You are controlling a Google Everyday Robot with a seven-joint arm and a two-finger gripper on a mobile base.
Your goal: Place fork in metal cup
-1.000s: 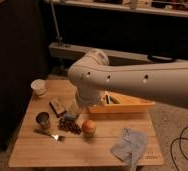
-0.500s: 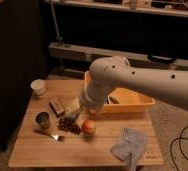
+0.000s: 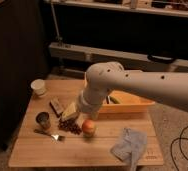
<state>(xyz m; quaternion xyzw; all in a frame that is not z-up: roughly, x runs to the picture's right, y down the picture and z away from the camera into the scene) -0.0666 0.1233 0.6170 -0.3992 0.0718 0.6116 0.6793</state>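
Camera view: over the last second the arm has shifted slightly in front of the yellow tray (image 3: 132, 105), while the tool (image 3: 73, 113) hangs high over the tabletop (image 3: 87, 156), right of the metal cup (image 3: 43, 119). I cannot tell whether it is open or closed. The fork (image 3: 49, 134) has not moved and lies just in front of the cup, so the pickup seems not yet made. Dark red fruit (image 3: 70, 126) and an orange ball (image 3: 88, 128) crowd the right. Open room lies toward the front edge.

Legible text: none. No lettering, brand, number or sign can be read on the wooden table (image 3: 32, 152), white cup (image 3: 38, 87), metal cup (image 3: 43, 120), yellow tray (image 3: 132, 105) or arm (image 3: 147, 87). The gripper (image 3: 71, 115), high over the table between metal cup and yellow tray, shows no readable marking.
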